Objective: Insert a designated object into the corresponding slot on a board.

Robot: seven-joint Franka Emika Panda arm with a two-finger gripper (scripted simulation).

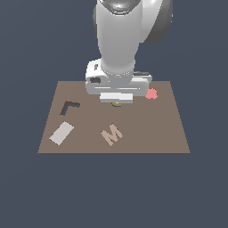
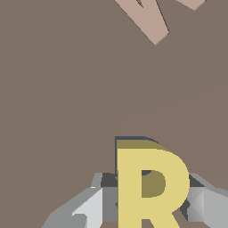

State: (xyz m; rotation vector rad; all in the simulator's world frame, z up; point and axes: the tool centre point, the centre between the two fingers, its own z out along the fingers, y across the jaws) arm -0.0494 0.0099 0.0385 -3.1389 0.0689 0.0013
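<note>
The arm stands low over the far middle of the brown board (image 1: 147, 129), its hand (image 1: 116, 101) pointing straight down; in the exterior view only a sliver of the yellow R block (image 1: 116, 104) shows beneath the hand. The wrist view shows more: the yellow R block (image 2: 149, 187) sits between the grey fingers (image 2: 91, 207), one on each side and pressed against it, so the hand is clamped on the block. A thin dark edge of the R-shaped slot (image 2: 131, 139) shows just beyond the block's top (whether the block is seated in it or held just above, I cannot tell). The tan M block (image 1: 111, 133) lies on the board nearer the camera; the pink piece (image 1: 151, 94) lies at the exterior view's right of the hand; the dark L recess (image 1: 69, 107) and a pale grey rectangle (image 1: 61, 133) are toward the exterior view's left.
</note>
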